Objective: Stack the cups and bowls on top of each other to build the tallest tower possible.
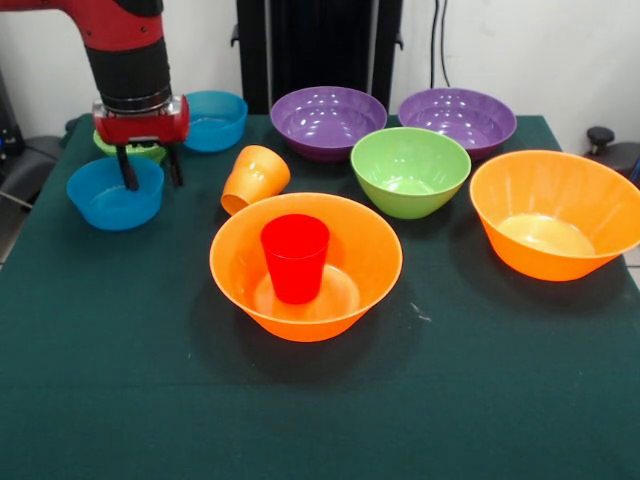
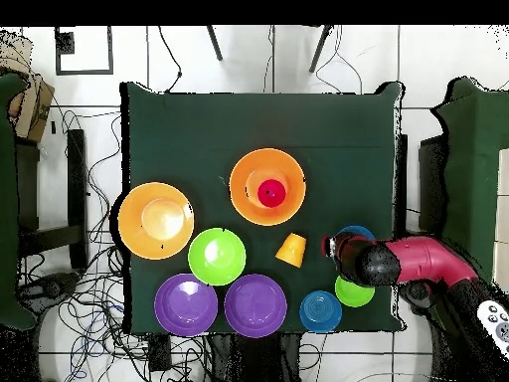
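1. You are early in the build: the tower (image 1: 305,262) so far is one large orange bowl (image 1: 375,262) in the middle of the front view with the red cup (image 1: 295,256) standing upright inside it.
2. Your gripper (image 1: 148,166) hangs at the upper left of the front view, its fingers (image 1: 129,170) apart and holding nothing, with the tips at the right rim of a small blue bowl (image 1: 115,193). I cannot tell whether they touch it.
3. The step in hand looks like a pick of that blue bowl. Bring one finger inside the rim and one outside, then close on the wall.
4. A small green bowl (image 1: 150,152) sits just behind the gripper and a second blue bowl (image 1: 214,120) further back; keep clear of both as you lift.
5. The orange cup (image 1: 253,178) lies on its side on the green surface (image 1: 100,380), near the tower's far left rim.
6. The other bowls wait loose: two purple bowls (image 1: 328,121) along the top, a medium green bowl (image 1: 410,170) centre right, a second large orange bowl (image 1: 556,212) at the right edge.
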`<move>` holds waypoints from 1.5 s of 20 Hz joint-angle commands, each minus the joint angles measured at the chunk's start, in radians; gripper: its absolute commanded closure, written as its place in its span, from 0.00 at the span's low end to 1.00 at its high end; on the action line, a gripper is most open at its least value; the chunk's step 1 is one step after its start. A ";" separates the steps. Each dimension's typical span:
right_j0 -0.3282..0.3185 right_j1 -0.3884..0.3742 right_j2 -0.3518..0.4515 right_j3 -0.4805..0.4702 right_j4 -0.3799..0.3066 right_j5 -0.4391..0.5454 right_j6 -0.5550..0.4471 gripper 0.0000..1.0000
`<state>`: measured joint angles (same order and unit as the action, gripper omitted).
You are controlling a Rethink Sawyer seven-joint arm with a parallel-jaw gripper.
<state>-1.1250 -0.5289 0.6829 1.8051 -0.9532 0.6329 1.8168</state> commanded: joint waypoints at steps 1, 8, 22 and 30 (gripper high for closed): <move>0.064 0.077 -0.045 -0.115 -0.091 -0.072 -0.084 0.00; 0.062 0.063 -0.046 -0.108 -0.104 -0.094 -0.092 1.00; 0.047 -0.005 -0.032 -0.053 -0.055 -0.068 -0.098 1.00; 0.030 -0.114 -0.017 0.046 -0.006 -0.056 -0.078 1.00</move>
<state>-1.1112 -0.5702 0.6772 1.7975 -0.9540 0.6111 1.8168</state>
